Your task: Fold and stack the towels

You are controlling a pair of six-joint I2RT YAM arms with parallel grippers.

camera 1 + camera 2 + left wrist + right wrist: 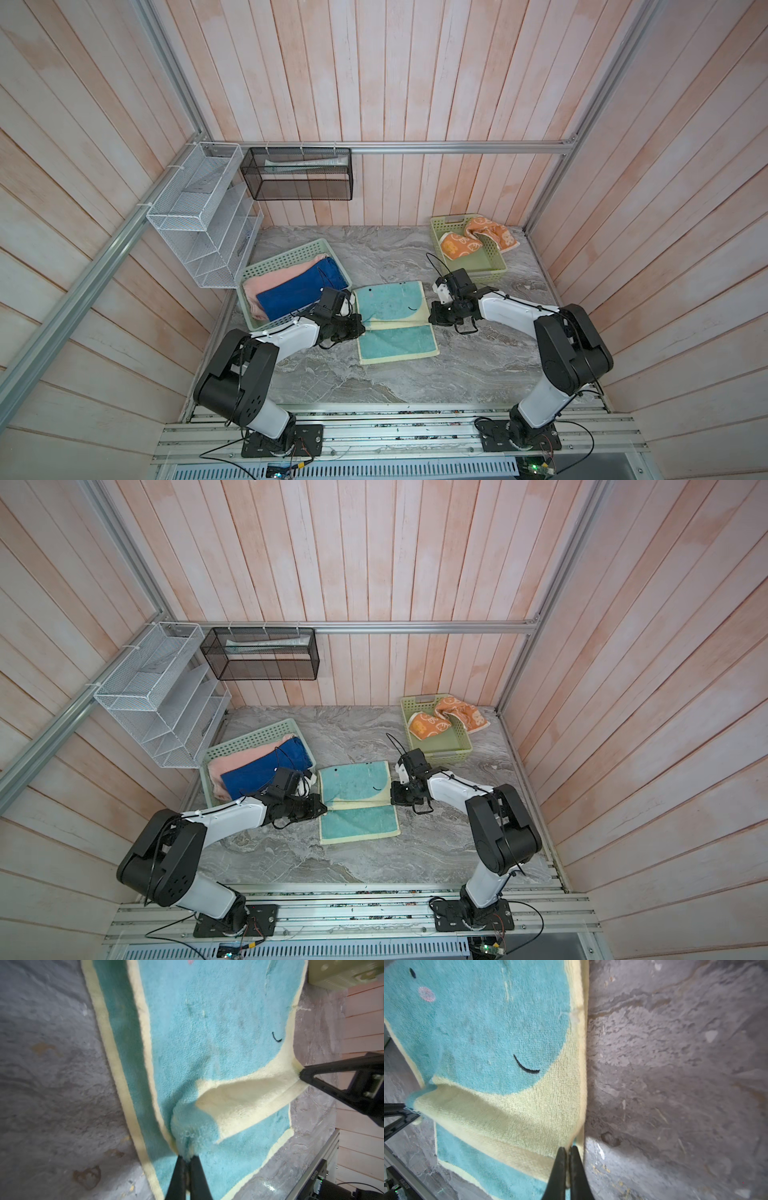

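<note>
Count: four towels, two green baskets, two grippers.
- In the left basket [275, 260]: one pink towel [266, 284] and one blue towel [297, 293], apparently folded.
- The left gripper [361, 326] is pinched tight on the left edge of the whale towel [386, 303].
- That towel lies mid-table, half folded.
- The right gripper [430, 318] is clamped on its right edge.
- One orange rabbit towel [478, 239] is draped over the rim of the right basket [492, 268].

Turquoise whale towel [390, 305] lies partly folded.

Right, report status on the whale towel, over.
Both shut on whale towel: left gripper, right gripper, opposite side edges. Towel part-folded on table. Nothing on it; left basket close beside.
</note>
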